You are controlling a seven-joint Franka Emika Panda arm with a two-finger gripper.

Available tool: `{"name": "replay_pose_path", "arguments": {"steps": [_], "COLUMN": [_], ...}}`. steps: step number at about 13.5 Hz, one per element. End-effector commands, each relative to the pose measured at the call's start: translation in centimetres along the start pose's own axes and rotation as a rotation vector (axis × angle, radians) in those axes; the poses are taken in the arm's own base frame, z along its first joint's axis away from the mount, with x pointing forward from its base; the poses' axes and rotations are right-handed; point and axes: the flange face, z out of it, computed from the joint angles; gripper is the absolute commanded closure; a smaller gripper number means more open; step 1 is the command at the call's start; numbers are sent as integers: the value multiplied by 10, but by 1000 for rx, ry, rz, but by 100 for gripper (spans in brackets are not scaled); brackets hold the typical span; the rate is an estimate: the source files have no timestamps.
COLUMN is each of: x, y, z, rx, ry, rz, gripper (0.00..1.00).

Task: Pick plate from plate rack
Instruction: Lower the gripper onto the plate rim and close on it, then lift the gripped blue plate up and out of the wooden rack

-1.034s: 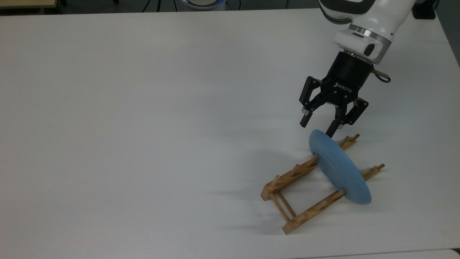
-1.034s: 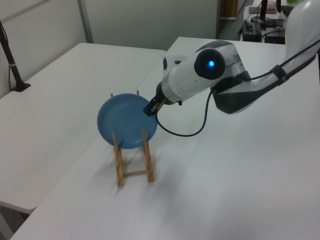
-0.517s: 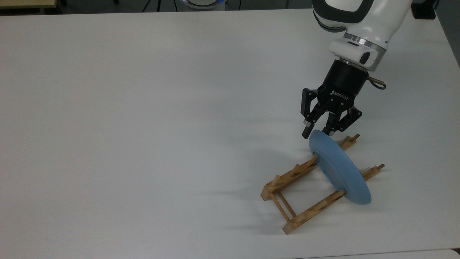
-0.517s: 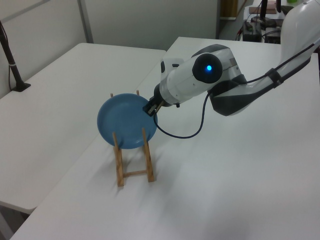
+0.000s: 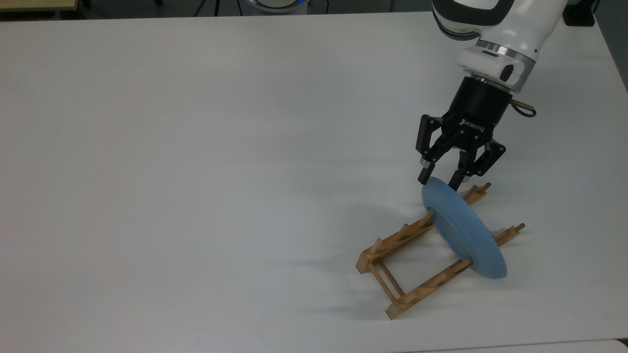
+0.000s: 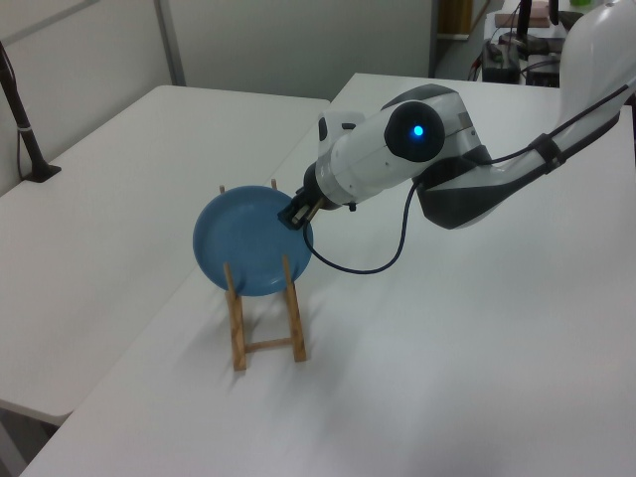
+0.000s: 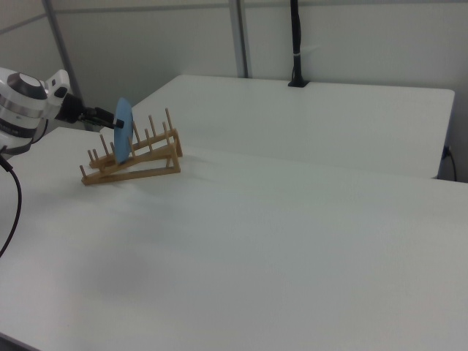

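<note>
The light-blue plate [image 5: 463, 230] stands on edge between the pegs of the wooden plate rack [image 5: 397, 238], near the rack's far end at the top view's right. My gripper [image 5: 439, 182] comes down at a slant onto the plate's upper rim. Its jaws are open, one finger on each side of that rim, and the far finger is partly hidden behind the plate. In the left view the gripper [image 6: 295, 214] meets the plate [image 6: 248, 243] at its upper right edge, above the rack [image 6: 237, 318]. In the right view the plate [image 7: 122, 130] shows edge-on in the rack [image 7: 146, 157].
The rack sits near the white table's front edge [image 5: 441, 343] in the top view. A second white table [image 6: 119, 159] adjoins it, with a black pole [image 6: 20, 109] clamped on it. The arm's black cable [image 6: 368, 263] loops beside the rack.
The gripper is still at the plate's upper rim and its jaws have narrowed around it. Plate and rack have not moved.
</note>
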Motion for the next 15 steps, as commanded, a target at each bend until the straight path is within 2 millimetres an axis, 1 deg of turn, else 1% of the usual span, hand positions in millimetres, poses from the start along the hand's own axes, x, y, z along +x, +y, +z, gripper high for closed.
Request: {"name": "replay_pose_path", "arguments": {"steps": [1, 3, 4, 5, 6, 8, 9, 11, 13, 15], "x": [5, 7, 8, 8, 7, 10, 11, 10, 4, 2], "y": [2, 3, 4, 4, 3, 6, 9, 11, 12, 10], "z": [-8, -11, -12, -13, -12, -17, -17, -17, -14, -16], "rx": [3, 4, 6, 6, 6, 9, -7, -21, -36, -41], "ry": [23, 26, 27, 27, 25, 30, 24, 17, 4, 3], "rz": [8, 9, 12, 12, 10, 14, 15, 11, -1, -17], "gripper": [58, 61, 65, 70, 78, 91, 96, 100, 100, 100]}}
